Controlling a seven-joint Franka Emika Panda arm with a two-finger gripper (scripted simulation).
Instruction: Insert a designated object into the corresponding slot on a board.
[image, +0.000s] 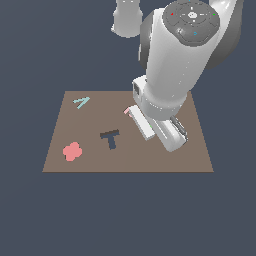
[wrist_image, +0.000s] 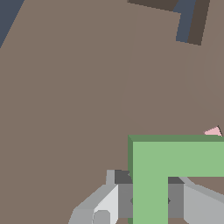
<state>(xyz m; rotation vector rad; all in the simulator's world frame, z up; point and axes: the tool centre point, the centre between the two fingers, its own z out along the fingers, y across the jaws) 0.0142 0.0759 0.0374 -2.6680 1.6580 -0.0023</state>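
Note:
In the wrist view the bright green L-shaped block (wrist_image: 175, 159) sits between the grey fingers (wrist_image: 120, 201) of my gripper (wrist_image: 149, 199). Dark pads press on both sides of its long limb, so the gripper is shut on it. The brown board (wrist_image: 65, 109) lies just beneath. In the exterior view the gripper (image: 159, 131) is low over the board (image: 192, 157) towards its right side, and the arm hides the green L. The dark L-shaped slot shows in neither view.
A dark navy T (image: 110, 138) lies mid-board and shows at the wrist view's edge (wrist_image: 186, 22). A teal V (image: 81, 102) is at the far left and a red flower shape (image: 72, 151) at the near left. A pink piece (image: 128, 111) peeks out beside the gripper (wrist_image: 213, 131).

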